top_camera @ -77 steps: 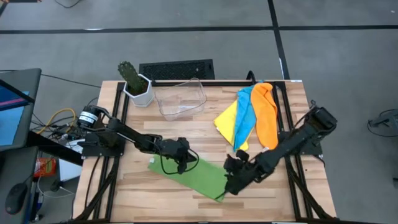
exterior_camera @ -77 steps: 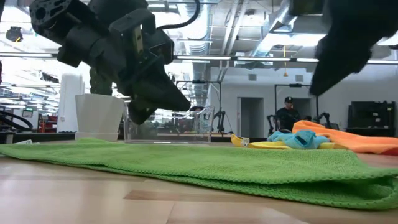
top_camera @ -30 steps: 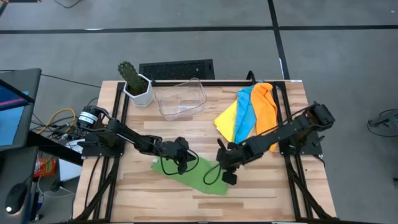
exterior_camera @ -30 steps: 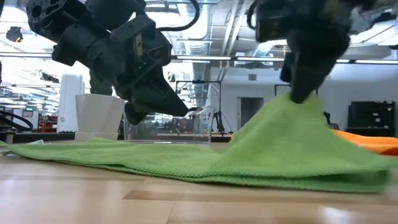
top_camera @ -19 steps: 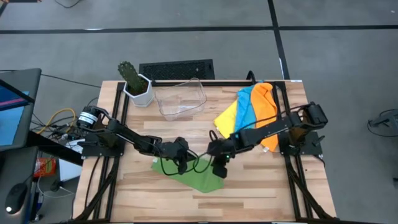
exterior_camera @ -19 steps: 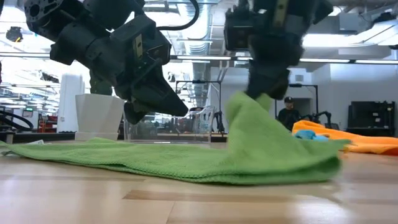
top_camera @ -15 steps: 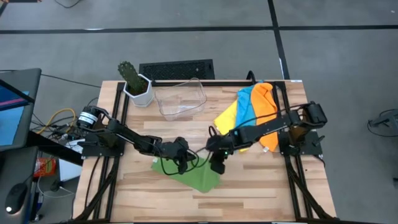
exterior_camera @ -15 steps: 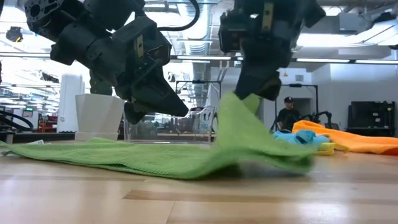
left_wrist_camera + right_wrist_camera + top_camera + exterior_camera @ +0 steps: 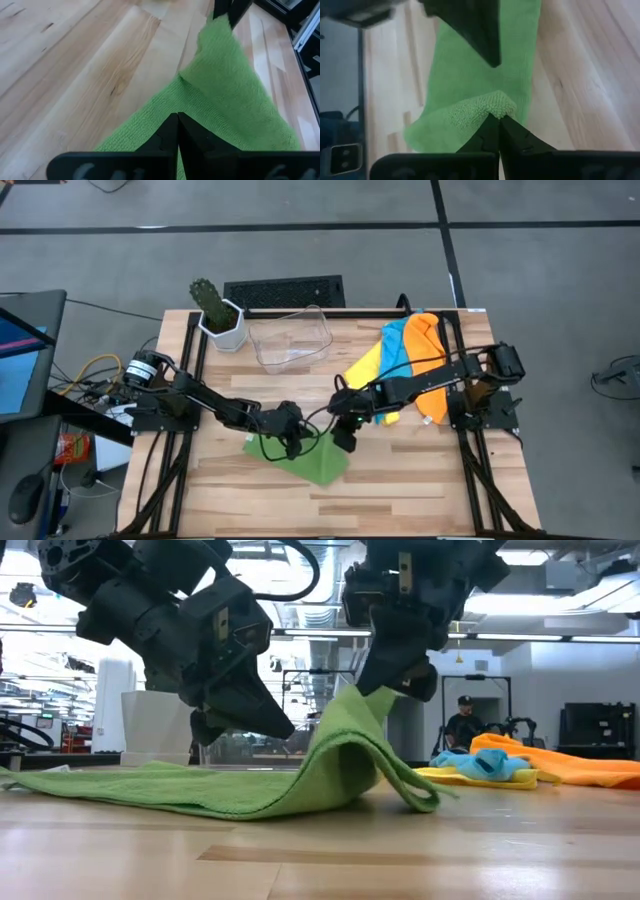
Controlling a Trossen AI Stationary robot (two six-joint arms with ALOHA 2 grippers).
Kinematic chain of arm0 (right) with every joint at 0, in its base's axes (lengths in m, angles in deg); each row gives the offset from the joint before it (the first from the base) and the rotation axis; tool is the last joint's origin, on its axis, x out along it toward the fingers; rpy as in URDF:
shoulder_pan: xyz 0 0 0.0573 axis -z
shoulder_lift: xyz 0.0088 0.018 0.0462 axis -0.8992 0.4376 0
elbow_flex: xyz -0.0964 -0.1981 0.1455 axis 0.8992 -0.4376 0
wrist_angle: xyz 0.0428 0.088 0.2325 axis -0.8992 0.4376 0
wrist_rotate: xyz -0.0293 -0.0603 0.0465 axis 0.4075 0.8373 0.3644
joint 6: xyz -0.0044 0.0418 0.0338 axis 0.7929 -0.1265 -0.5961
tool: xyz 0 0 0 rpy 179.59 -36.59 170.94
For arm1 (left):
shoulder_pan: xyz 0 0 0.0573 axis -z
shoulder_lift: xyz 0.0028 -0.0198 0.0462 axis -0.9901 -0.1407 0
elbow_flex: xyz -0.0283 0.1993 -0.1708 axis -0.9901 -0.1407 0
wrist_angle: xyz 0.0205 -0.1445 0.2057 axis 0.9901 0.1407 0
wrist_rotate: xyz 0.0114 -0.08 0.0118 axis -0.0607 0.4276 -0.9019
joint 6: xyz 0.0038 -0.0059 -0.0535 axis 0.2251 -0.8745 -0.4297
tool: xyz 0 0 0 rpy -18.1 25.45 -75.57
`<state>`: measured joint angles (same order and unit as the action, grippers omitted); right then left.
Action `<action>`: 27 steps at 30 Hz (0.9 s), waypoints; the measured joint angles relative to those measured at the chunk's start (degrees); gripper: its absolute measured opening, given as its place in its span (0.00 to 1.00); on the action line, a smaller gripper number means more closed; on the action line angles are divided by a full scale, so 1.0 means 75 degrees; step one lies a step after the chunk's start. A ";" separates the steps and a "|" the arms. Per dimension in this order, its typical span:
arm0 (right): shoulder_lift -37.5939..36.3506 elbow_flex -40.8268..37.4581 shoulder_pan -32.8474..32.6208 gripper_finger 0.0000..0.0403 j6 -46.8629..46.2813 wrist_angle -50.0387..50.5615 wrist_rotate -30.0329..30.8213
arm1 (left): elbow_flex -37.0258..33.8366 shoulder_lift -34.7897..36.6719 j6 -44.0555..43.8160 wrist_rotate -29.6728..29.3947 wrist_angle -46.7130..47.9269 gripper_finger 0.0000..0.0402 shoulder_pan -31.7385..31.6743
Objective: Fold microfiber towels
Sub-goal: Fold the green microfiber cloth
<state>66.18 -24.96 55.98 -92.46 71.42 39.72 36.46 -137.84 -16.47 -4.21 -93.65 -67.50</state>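
Observation:
A green towel (image 9: 315,465) lies near the table's middle front. Its left part is flat on the wood (image 9: 150,785) and its right end is raised into a peak. My right gripper (image 9: 385,688) is shut on that peak, and the right wrist view shows it too (image 9: 497,119). My left gripper (image 9: 292,445) is shut and hangs a little above the flat part; the low view shows a gap under its tips (image 9: 288,730). Yellow, light blue and orange towels (image 9: 405,365) lie in a heap at the back right. My right gripper pinches a corner of the green towel (image 9: 490,106) between its two fingers; one layer or several, I cannot tell. The fingers slant down from the table's right. The cloth hangs slack: one side slopes to the flat part, the other drops into a loose fold (image 9: 415,790) on the wood.
A clear plastic bin (image 9: 290,340) stands at the back middle, with a potted cactus (image 9: 220,320) at the back left. Bare wood (image 9: 420,470) lies to the right of the green towel.
My right gripper has carried the towel's right end toward the table's left, close to my left gripper. That end is lifted and doubling over the left part, which has stayed flat. The towel's outline on the table has shortened.

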 joint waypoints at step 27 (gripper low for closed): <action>0.1123 0.0111 0.0432 0.30 -0.0337 -0.0865 -0.0215 | 0.0003 0.0017 -0.0544 0.0539 0.0144 0.00 0.0006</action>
<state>74.60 -24.12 59.22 -94.99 64.93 38.11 36.48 -137.71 -20.55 -0.16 -92.57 -67.46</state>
